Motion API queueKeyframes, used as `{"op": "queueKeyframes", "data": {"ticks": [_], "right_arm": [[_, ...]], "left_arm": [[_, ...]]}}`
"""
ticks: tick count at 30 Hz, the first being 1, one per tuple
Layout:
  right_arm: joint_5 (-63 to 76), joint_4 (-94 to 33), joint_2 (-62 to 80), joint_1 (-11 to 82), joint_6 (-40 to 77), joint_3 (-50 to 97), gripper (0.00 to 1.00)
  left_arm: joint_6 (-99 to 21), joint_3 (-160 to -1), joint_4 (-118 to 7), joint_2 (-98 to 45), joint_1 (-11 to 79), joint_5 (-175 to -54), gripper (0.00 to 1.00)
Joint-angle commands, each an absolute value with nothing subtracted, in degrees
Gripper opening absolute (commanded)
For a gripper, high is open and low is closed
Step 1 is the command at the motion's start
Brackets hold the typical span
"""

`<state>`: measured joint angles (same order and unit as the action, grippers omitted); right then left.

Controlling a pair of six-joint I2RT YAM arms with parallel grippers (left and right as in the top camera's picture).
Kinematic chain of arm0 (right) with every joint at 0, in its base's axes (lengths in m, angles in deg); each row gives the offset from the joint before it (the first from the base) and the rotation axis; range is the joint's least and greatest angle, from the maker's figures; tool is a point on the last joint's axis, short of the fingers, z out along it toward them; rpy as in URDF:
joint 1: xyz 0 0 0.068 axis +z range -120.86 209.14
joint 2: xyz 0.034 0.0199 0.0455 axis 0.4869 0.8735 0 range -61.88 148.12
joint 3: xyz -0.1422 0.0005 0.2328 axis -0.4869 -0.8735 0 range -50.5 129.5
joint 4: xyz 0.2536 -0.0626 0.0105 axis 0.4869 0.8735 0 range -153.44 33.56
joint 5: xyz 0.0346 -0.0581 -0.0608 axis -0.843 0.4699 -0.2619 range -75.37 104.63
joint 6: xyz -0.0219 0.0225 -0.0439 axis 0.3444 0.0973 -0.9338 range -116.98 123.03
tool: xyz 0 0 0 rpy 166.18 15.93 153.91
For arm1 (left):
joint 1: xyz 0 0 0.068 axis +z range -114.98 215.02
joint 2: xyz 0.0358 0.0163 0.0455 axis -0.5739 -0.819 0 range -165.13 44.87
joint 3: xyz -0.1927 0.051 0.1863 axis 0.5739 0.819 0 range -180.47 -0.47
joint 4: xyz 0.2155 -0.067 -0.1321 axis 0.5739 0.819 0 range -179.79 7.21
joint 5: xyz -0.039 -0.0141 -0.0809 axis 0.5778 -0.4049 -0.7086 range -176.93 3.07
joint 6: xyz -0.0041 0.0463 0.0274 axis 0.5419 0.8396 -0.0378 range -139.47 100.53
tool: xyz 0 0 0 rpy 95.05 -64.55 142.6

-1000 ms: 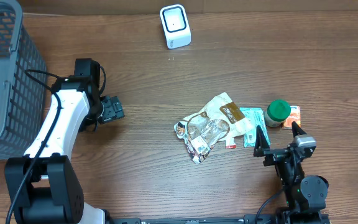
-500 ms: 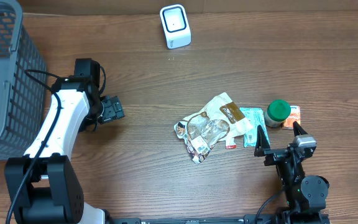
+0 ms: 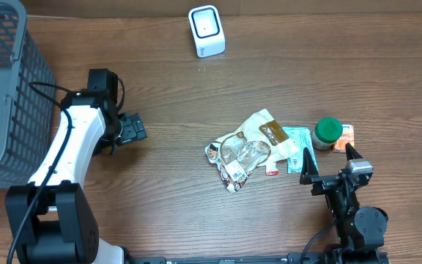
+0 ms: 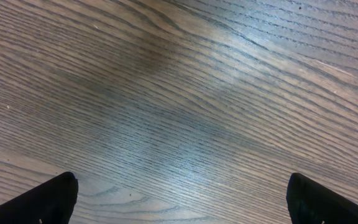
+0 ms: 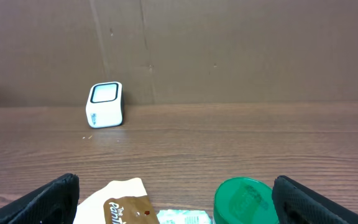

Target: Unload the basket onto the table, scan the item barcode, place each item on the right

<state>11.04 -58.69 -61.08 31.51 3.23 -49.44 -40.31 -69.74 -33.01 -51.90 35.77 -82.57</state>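
Overhead view: a grey mesh basket [image 3: 6,81] stands at the far left edge of the wooden surface [image 3: 357,66]. What shows of its inside is a plain grey wall. A small white scanner [image 3: 206,31] stands upright at the far middle, well apart from everything else.

The goods lie in a loose heap right of centre. A cream pouch [image 3: 266,126] with a brown label rests partly on a crumpled clear wrapper [image 3: 239,155] with printed packets inside. Just to the right lies a teal packet [image 3: 296,143]. Next comes a jar [image 3: 328,132] with its green lid on; what it holds cannot be told. An orange packet [image 3: 347,134] peeks out from behind the jar on its right side.

The right wrist view shows white script on the pouch's brown label, but the frame edge cuts it off and it cannot be read. The print on the other packets is too small to read.

The left hand [image 3: 132,128] hangs above bare wood on the left, between the basket and the heap. Its fingers are spread wide with nothing between them. The right hand [image 3: 328,155] sits at the near right, just in front of the jar and the teal packet. It is likewise spread wide and grasps nothing, and it faces the scanner across the surface.
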Motion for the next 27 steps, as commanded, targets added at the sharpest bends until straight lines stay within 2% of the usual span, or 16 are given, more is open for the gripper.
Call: {"op": "queueKeyframes", "data": {"ticks": [1,17,22,27], "right_arm": [[11.5,-58.8,-61.7,31.3,3.0,-50.1,1.00],[11.5,-58.8,-61.7,31.3,3.0,-50.1,1.00],[11.5,-58.8,-61.7,31.3,3.0,-50.1,1.00],[11.5,-58.8,-61.7,31.3,3.0,-50.1,1.00]], "left_arm": [[-40.2,-70.7,-33.1,-52.1,35.8,-82.0,1.00],[-40.2,-70.7,-33.1,-51.5,35.8,-82.0,1.00],[-40.2,-70.7,-33.1,-45.2,35.8,-82.0,1.00],[-40.2,-70.7,-33.1,-33.0,35.8,-82.0,1.00]]}}
